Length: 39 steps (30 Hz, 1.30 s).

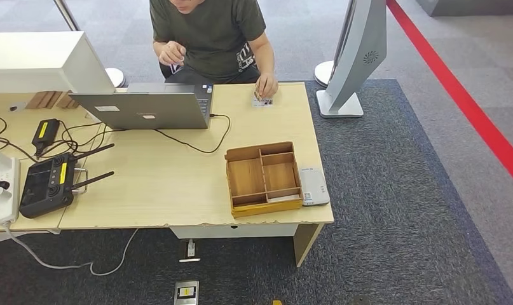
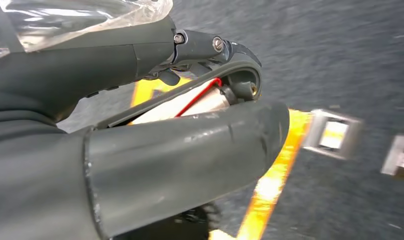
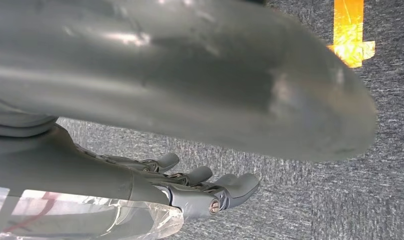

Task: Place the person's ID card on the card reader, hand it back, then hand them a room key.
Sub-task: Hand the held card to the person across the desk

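Table (image 1: 177,184) work is all ahead of me, well away from both hands, which I see hanging over grey carpet in the wrist views. My left robot hand (image 2: 139,130) has its fingers stretched out alongside the thumb with nothing between them, so I read it as released. My right robot hand (image 3: 189,150) is likewise released, dark fingers (image 3: 210,187) extended and slightly apart under the thick thumb, grasping nothing.

On the far edge of the table the person (image 1: 209,32) presses the ID card (image 1: 262,101) flat with one hand (image 1: 266,84), well apart from either robot hand. The white card reader (image 1: 313,187) lies at the near right corner, touching the right wall of the wooden divided tray (image 1: 262,179). A pale card-like strip sits in the tray's nearest compartment; I cannot tell whether it is the room key. A laptop (image 1: 142,108) and a black remote controller (image 1: 47,185) occupy the left side.
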Tool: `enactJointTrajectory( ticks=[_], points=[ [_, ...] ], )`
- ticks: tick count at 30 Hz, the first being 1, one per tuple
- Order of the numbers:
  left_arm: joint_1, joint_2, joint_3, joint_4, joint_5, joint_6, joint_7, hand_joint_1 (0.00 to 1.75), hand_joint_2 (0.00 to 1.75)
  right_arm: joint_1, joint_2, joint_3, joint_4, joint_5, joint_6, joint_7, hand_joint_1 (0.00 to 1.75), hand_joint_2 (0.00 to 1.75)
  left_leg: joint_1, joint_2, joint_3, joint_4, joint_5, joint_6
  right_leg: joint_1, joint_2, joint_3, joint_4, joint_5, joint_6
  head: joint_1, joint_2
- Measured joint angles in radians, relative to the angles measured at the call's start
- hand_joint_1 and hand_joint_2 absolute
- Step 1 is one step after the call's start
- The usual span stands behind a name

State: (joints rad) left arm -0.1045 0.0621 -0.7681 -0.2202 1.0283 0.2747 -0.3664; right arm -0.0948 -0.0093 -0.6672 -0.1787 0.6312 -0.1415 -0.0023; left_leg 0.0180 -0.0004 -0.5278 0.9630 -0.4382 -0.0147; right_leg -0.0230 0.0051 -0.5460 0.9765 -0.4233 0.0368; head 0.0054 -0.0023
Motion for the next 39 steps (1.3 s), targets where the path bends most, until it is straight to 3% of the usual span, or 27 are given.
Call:
enactJointTrajectory(
  ticks=[3, 9, 11, 13, 16, 19, 29, 39],
  points=[
    [0.000, -0.001, -0.009, -0.001, 0.014, 0.013, -0.084, 0.00, 0.00, 0.000, 0.000, 0.000, 0.000, -0.007, 0.001, -0.003, 0.00, 0.00, 0.000, 0.000, 0.000, 0.000, 0.000, 0.000, 0.000, 0.000, 0.000, 0.000, 0.000, 0.000, 0.001, 0.000],
    [-0.001, -0.033, -0.015, -0.007, 0.013, 0.056, -0.135, 0.00, 0.00, 0.000, 0.000, 0.000, 0.000, 0.010, 0.010, -0.007, 0.00, 0.00, 0.000, 0.000, 0.000, 0.000, 0.000, 0.000, 0.000, 0.000, 0.000, 0.000, 0.000, 0.000, 0.000, 0.000],
    [-0.003, -0.058, -0.019, -0.009, 0.005, 0.100, -0.106, 0.00, 0.00, 0.000, 0.000, 0.000, 0.000, 0.009, 0.013, -0.008, 0.00, 0.00, -0.001, 0.000, 0.000, 0.000, 0.000, 0.000, -0.001, -0.001, 0.000, 0.000, 0.000, 0.000, 0.000, 0.000],
    [-0.001, -0.069, -0.025, -0.010, 0.011, 0.100, -0.024, 0.00, 0.00, 0.000, 0.000, 0.000, 0.000, -0.003, 0.011, -0.009, 0.00, 0.00, -0.001, 0.000, -0.001, 0.000, 0.000, 0.000, 0.000, 0.000, 0.000, 0.000, 0.000, 0.000, 0.001, 0.000],
    [0.004, -0.037, -0.032, -0.002, 0.028, 0.025, 0.111, 0.00, 0.00, 0.001, 0.000, 0.000, 0.000, -0.013, 0.006, -0.010, 0.00, 0.00, 0.000, 0.000, 0.000, 0.000, 0.000, 0.000, 0.000, 0.000, 0.000, 0.000, 0.000, 0.000, 0.002, 0.000],
    [0.005, -0.009, -0.037, 0.010, 0.029, 0.046, 0.176, 0.00, 0.00, 0.001, -0.001, 0.000, 0.000, -0.013, 0.006, -0.011, 0.00, 0.00, 0.001, 0.000, 0.000, 0.000, 0.000, 0.000, 0.000, 0.000, 0.000, 0.000, 0.000, -0.001, 0.000, 0.000],
    [0.006, -0.006, -0.043, 0.016, 0.061, 0.033, 0.271, 0.00, 0.00, 0.001, -0.003, 0.000, 0.000, 0.008, 0.016, -0.020, 0.00, 0.00, 0.000, 0.000, 0.000, 0.000, 0.000, -0.001, 0.000, -0.001, 0.000, 0.000, -0.001, -0.001, 0.000, 0.000],
    [0.006, -0.003, -0.043, 0.017, 0.068, 0.011, 0.241, 0.00, 0.00, 0.001, -0.006, 0.000, 0.000, 0.012, 0.021, -0.023, 0.00, 0.00, 0.000, 0.000, 0.000, 0.000, 0.000, -0.001, 0.000, -0.001, 0.000, 0.000, -0.001, -0.001, 0.000, 0.000]
  ],
)
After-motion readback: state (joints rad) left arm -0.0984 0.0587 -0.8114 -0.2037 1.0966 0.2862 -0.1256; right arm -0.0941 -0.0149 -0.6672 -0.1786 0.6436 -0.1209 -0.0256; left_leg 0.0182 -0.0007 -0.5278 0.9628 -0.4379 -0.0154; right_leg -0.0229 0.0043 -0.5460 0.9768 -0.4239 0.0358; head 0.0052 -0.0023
